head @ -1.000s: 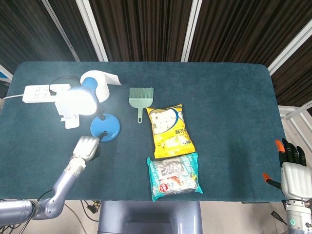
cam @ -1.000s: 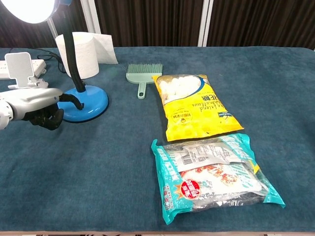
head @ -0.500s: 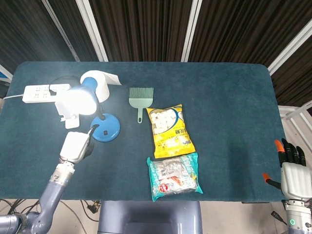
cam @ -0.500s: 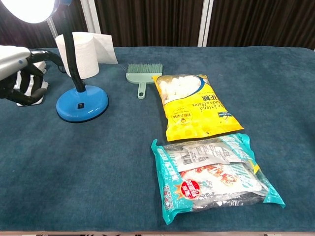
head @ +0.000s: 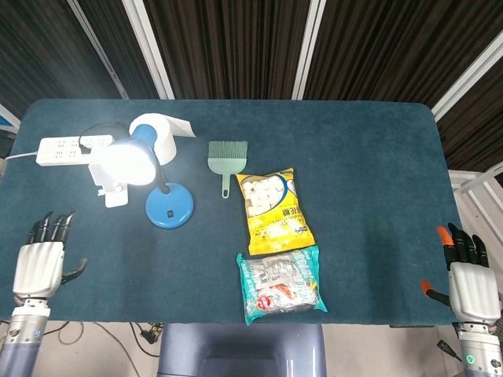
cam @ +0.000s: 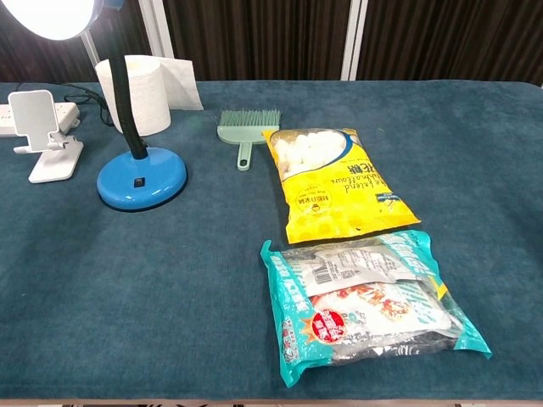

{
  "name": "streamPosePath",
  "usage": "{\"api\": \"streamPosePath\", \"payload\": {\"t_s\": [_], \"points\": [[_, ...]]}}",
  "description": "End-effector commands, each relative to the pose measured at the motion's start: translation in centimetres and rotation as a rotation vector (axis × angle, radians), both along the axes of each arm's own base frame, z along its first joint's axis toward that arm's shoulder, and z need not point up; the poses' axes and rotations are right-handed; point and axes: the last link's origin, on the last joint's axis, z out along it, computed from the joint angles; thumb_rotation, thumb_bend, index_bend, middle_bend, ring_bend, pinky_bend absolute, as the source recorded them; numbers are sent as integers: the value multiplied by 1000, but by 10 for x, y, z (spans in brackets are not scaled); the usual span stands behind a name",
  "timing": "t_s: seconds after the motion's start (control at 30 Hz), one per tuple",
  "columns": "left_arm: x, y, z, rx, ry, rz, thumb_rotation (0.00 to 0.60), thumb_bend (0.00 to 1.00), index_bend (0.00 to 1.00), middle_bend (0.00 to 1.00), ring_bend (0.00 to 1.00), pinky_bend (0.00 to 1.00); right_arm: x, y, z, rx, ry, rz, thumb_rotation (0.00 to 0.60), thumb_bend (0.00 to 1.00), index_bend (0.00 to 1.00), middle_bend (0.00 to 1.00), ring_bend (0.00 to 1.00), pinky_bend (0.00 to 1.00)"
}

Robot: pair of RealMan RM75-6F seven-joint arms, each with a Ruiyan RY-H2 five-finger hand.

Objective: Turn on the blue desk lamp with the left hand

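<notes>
A dark teal table (head: 354, 157) fills both views, with 2 snack packs near its middle: a yellow snack bag (head: 273, 210) lying flat, and just in front of it a teal snack bag (head: 280, 283) whose top edge meets the yellow one's bottom edge. On the left side stands the blue desk lamp (head: 170, 206); its round base (cam: 142, 180) sits flat on the cloth, a black gooseneck rises from it, and the shade (head: 126, 161) glows bright white, so the lamp is lit. Behind the lamp stands a roll of white paper (cam: 144, 93) with a loose sheet hanging off to the right. A white power strip (head: 73, 148) lies near the far-left edge, and a white phone stand (cam: 47, 136) sits just left of the lamp base, apart from it. A small green brush (head: 227, 159) lies between the paper roll and the yellow bag, bristles pointing away. The left hand (head: 41, 263) hovers over the table's front-left corner, fingers spread and holding nothing, well apart from the lamp. The right hand (head: 470, 279) sits off the front-right corner, likewise spread and empty.
</notes>
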Motion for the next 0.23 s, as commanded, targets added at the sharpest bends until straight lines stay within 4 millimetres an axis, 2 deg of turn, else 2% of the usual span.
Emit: {"api": "streamPosePath", "payload": {"t_s": [0.03, 0.23], "points": [[-25, -16, 22, 35, -59, 65, 600, 175, 119, 89, 0, 95, 0, 0, -1, 9, 2, 6, 600, 247, 57, 18, 57, 25], [-25, -15, 35, 61, -80, 13, 600, 171, 118, 63, 0, 76, 2, 1, -4, 20, 2, 14, 600, 248, 57, 18, 57, 26]]}}
